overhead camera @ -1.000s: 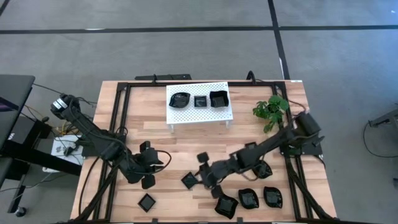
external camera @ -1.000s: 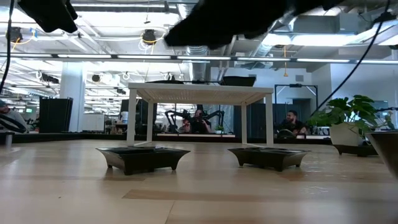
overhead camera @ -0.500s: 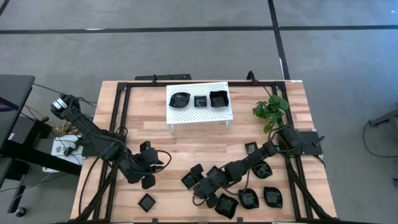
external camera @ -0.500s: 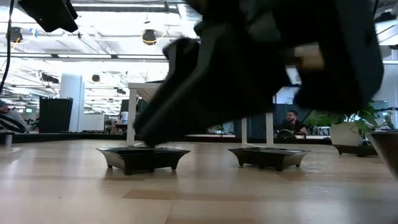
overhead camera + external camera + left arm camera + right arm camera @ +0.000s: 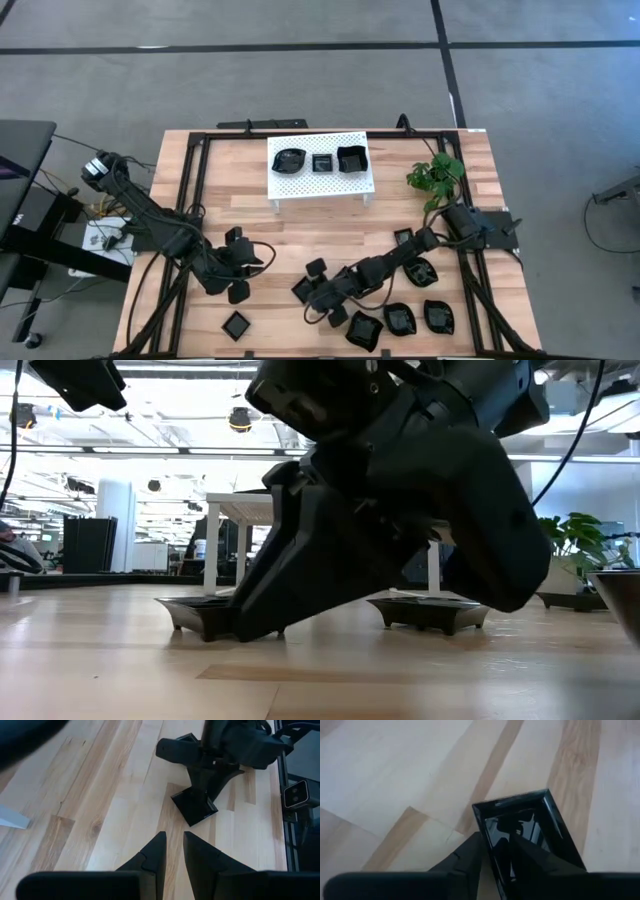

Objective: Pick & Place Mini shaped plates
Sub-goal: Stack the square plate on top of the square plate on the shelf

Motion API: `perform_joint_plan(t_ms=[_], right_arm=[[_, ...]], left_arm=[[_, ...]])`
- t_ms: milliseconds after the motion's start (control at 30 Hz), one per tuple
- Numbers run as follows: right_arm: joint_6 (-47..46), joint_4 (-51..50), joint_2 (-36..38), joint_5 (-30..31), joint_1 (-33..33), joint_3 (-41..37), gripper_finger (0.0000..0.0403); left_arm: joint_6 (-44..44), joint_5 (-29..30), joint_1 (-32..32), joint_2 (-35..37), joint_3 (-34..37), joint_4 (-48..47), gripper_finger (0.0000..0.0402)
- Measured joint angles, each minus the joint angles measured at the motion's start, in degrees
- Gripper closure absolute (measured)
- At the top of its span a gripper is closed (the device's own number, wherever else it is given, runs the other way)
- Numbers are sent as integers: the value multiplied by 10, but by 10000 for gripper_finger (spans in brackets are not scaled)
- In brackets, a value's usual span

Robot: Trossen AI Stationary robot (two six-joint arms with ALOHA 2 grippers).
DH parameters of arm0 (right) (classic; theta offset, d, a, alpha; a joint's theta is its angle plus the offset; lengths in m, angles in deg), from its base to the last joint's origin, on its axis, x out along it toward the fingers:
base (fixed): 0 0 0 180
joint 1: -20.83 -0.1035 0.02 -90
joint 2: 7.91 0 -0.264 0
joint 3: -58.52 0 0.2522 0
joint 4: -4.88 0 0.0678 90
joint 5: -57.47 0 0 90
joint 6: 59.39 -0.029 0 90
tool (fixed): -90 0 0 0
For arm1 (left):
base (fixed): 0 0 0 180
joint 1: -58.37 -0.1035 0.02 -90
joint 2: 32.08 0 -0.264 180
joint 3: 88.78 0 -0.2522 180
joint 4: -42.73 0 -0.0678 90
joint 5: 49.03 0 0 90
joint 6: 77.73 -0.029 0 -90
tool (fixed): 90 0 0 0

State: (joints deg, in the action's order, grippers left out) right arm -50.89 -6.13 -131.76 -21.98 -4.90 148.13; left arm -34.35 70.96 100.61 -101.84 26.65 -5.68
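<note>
A small glossy black square plate [image 5: 300, 289] sits flat on the wooden table near its middle, and shows in the left wrist view [image 5: 194, 806] and the right wrist view [image 5: 530, 827]. My right gripper [image 5: 318, 297] is down on it, closing on one rim. In the low view that gripper [image 5: 250, 628] fills the frame, its tip at the left dish [image 5: 205, 615]. My left gripper [image 5: 240, 265] hovers over bare wood left of the plate, its fingers [image 5: 172, 840] slightly open, holding nothing. Three black dishes sit on the white rack [image 5: 320, 180]. My right gripper straddles the square plate's side wall near one corner [image 5: 487, 832], one finger [image 5: 522, 852] inside the dish and the other [image 5: 467, 852] outside it. The fingers slant down from the table's right. The plate rests flat on the table on its feet.
Several more black plates lie near the front edge [image 5: 237, 325], [image 5: 363, 331], [image 5: 401, 318], [image 5: 438, 316], and under the right arm [image 5: 421, 272]. A green plant [image 5: 437, 175] stands at the right rear. Black frame rails [image 5: 195, 180] run along the table's sides.
My right gripper has come down onto the square plate. In the low view it has grown from a dark shape overhead to fill the frame. The plate has stayed where it was.
</note>
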Motion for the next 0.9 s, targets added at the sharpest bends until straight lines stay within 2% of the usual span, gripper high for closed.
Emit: perform_joint_plan(t_ms=[433, 567, 667, 900], right_arm=[[4, -8, 2, 3, 0, 0, 394], [11, -17, 22, 14, 0, -1, 395], [22, -42, 53, 64, 2, -1, 393], [153, -95, 166, 286, 19, -1, 397]], left_arm=[[0, 0, 0, 0, 0, 0, 335], [0, 0, 0, 0, 0, 0, 335], [0, 0, 0, 0, 0, 0, 335], [0, 0, 0, 0, 0, 0, 335]])
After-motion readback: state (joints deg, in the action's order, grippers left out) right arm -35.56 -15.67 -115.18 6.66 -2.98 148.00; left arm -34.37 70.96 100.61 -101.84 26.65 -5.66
